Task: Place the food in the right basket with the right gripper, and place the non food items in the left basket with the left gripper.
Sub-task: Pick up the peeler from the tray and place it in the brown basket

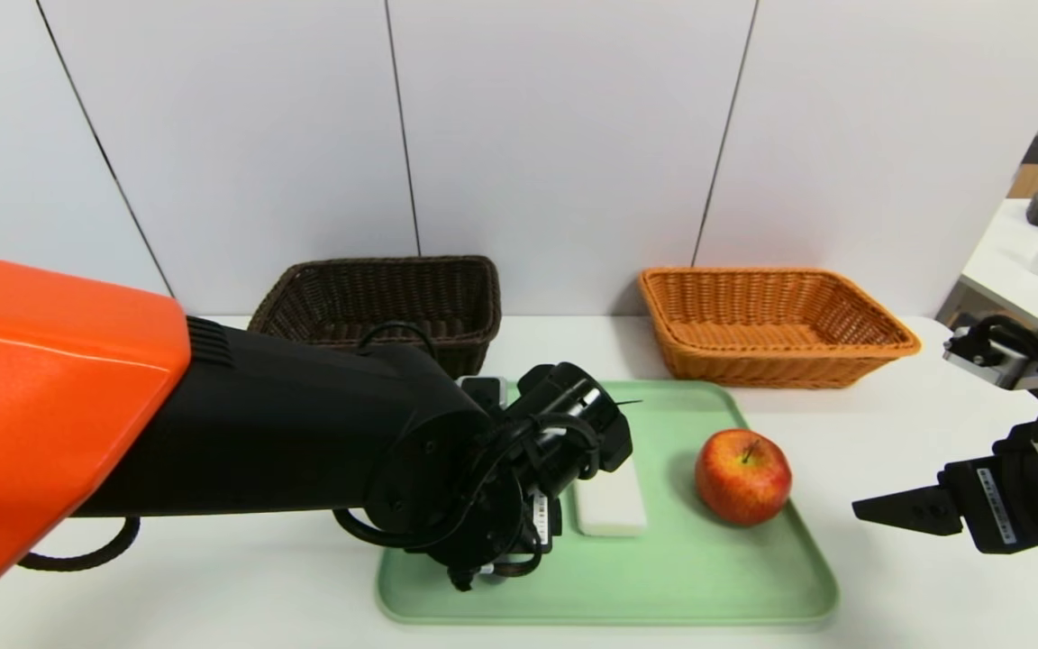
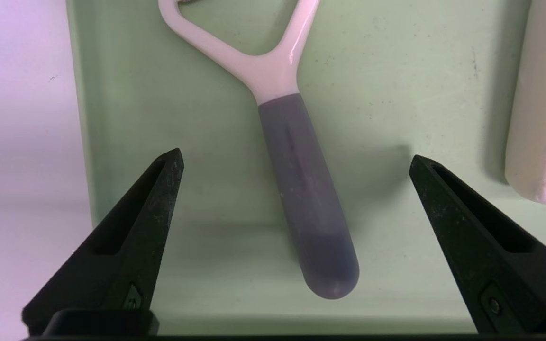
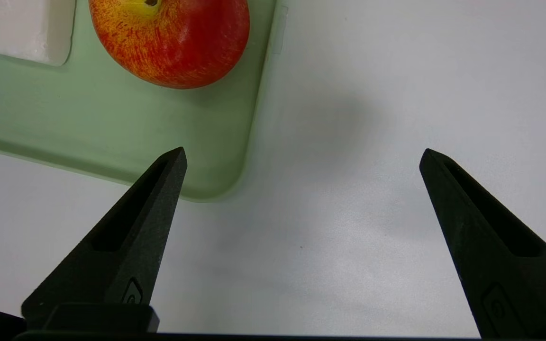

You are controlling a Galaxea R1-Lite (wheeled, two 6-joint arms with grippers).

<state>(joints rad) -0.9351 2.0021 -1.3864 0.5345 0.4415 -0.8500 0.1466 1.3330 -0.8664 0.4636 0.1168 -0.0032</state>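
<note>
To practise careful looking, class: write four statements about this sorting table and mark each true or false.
1. The apple lies on the green tray. True.
2. The left hand grips the peeler. False: it is open, the handle lying between its fingers untouched.
3. The orange basket holds the apple. False: nothing shows inside it.
4. The right hand is open over the bare table beside the tray. True.

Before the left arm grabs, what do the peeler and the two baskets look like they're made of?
Peeler: glossy white fork, probably hard plastic by its highlights; matte grey handle, possibly rubbery, since it shows no glare. Dark basket and orange basket: woven strands show on the walls of both, so wicker or plastic imitation; I can't tell which.
</note>
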